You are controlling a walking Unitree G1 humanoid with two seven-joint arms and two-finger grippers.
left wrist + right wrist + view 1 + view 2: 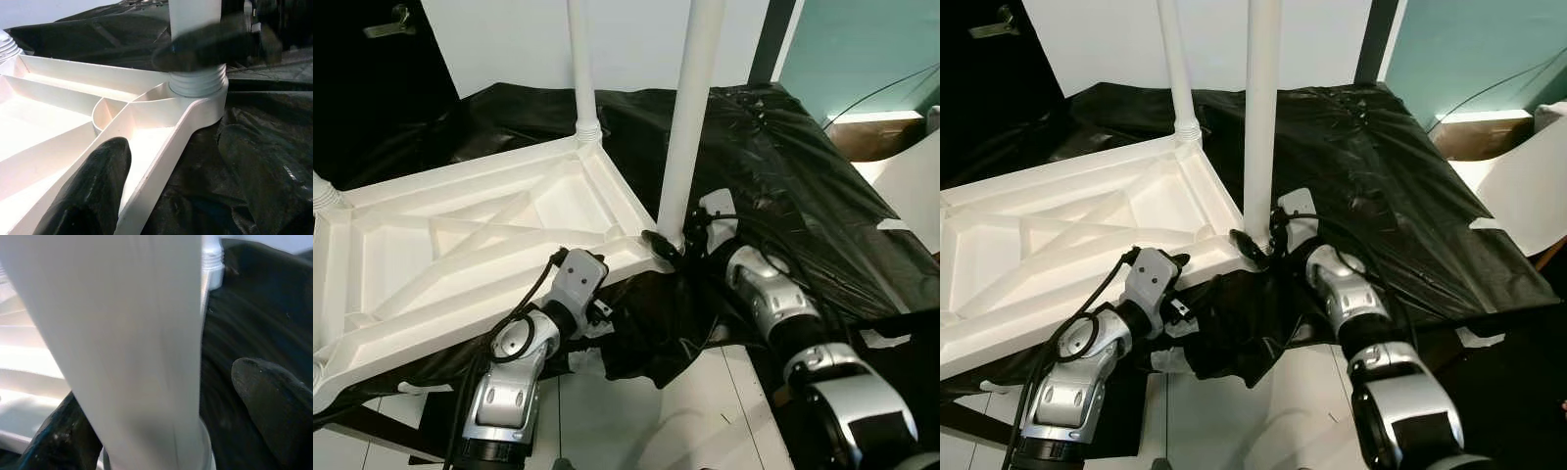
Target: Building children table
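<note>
Assembly is judged well advanced: the white ribbed plastic table frame (480, 245) lies upside down on a black plastic sheet (783, 166), one slim white leg (581, 69) already stands at the far corner, and a thicker white tubular leg (690, 117) is seated in the near corner socket, probably awaiting final tightening. The right gripper (668, 247) is open around that leg's base, forearm reaching in low. The left gripper (570, 264), fingers spread, rests on the frame's near rail, elbow bent.
</note>
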